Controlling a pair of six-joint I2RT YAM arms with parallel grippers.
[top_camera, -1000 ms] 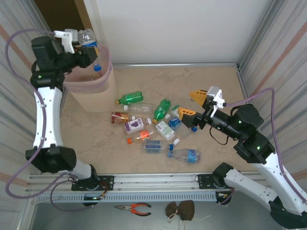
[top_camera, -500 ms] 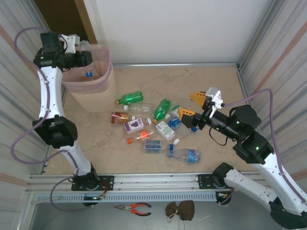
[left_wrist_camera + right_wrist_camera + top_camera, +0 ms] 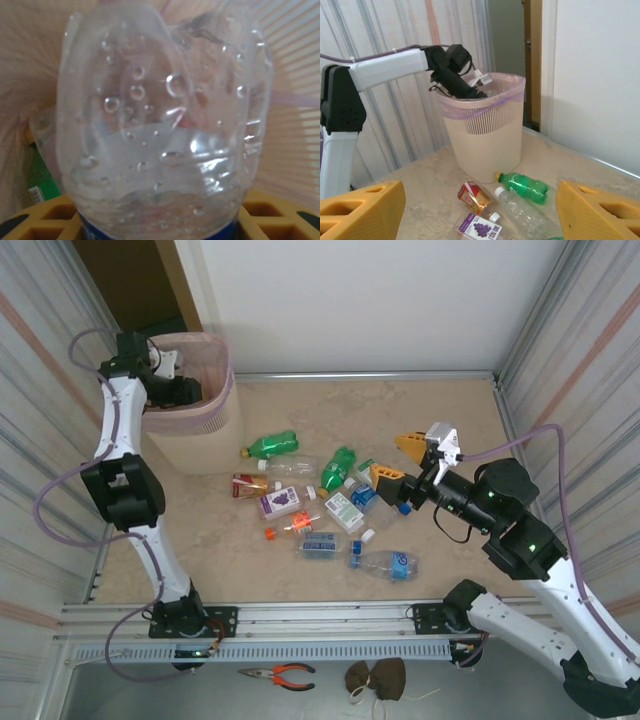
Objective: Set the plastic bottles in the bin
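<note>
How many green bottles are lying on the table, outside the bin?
2. The first green bottle lies just right of the bin; the second green bottle lies further right, in the pile. Others may be hidden inside the bin.

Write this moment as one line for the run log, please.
left gripper: opening to release clear bottle, inside bin | right gripper: open, empty, beside table bottles | bottle not yet dropped

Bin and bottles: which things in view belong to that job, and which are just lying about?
Job: bin; yellow-capped green bottle; nearest clear bottle; wet clear bottle; grape-labelled bottle; red-labelled bottle.
Lying about: pliers.
</note>
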